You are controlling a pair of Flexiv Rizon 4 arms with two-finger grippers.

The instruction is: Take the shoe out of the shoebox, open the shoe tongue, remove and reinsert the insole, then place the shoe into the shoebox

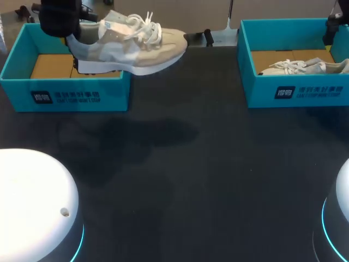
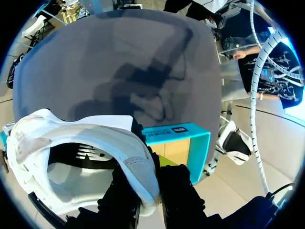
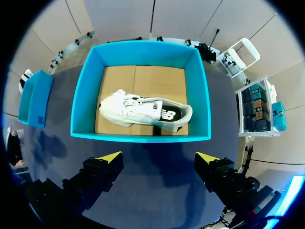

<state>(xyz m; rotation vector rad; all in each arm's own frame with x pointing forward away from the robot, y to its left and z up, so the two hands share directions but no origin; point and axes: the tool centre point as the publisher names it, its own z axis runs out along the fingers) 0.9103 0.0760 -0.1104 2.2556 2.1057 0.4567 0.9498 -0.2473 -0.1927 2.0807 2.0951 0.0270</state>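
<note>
A beige and white shoe (image 1: 131, 43) with white laces hangs in the air over the near right corner of the left teal shoebox (image 1: 65, 95), toe pointing right. My left gripper (image 1: 73, 37) is shut on its heel. In the left wrist view the black fingers (image 2: 178, 191) pinch the heel collar of the shoe (image 2: 86, 138), with the shoebox (image 2: 183, 138) below. My right gripper (image 3: 159, 157) hangs open above the near wall of the right shoebox (image 3: 138, 138), where a second white shoe (image 3: 143, 112) lies sole down. That box (image 1: 294, 90) and its shoe (image 1: 302, 66) also show in the head view.
The dark table (image 1: 191, 180) stretches between the two boxes and towards the front. Two white rounded arm bases (image 1: 32, 202) (image 1: 341, 213) stand at the near corners. My right arm (image 1: 334, 24) shows over the right box's far corner.
</note>
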